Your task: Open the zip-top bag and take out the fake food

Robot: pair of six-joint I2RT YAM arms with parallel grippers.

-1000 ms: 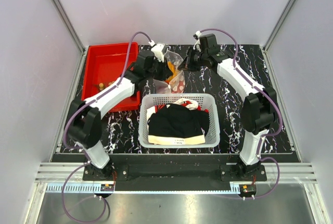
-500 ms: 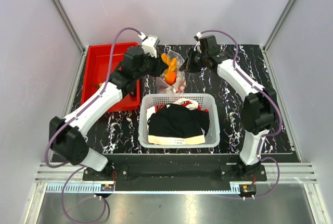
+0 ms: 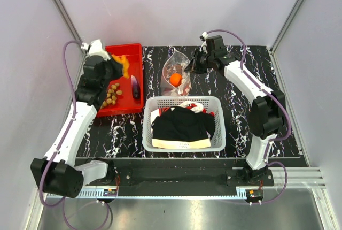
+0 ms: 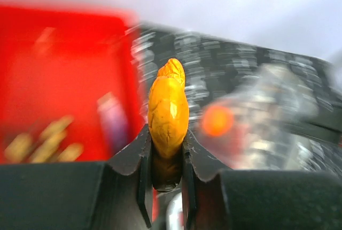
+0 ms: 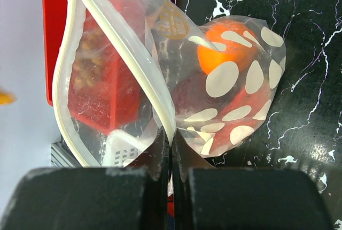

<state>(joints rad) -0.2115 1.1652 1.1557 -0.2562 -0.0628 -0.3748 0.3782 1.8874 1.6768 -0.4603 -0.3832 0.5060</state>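
Desk (image 3: 240, 133) with a black, white-veined top carried everything, seen from above, with two white robot arms rising from its near edge. The left arm (image 3: 75, 117) reached out to the far left and the right arm (image 3: 251, 88) to the far middle. A white mesh basket (image 3: 147, 128) sat at the centre near the arms, filled with black and white clothes (image 3: 181, 123). A red bin (image 3: 124, 46) stood at the far left. The zip-top bag (image 3: 179, 69), clear with pale oval spots, hung from the right jaws just behind the basket, between the bin and the right arm. The right jaws were closed tight, pinching the bag's edge by its zip strip, and the mouth gaped open. Inside the bag sat an orange fruit (image 5: 227, 45) above some red pieces too crumpled over to name. The left jaws, narrowly parted, gripped a yellow-orange toy piece (image 4: 168, 107) upright above the far end of the bin; that wrist view was blurred. In the bin lay a cluster of tan nut-like balls (image 3: 111, 93) and, beside them, a dark purple piece (image 3: 134, 87).
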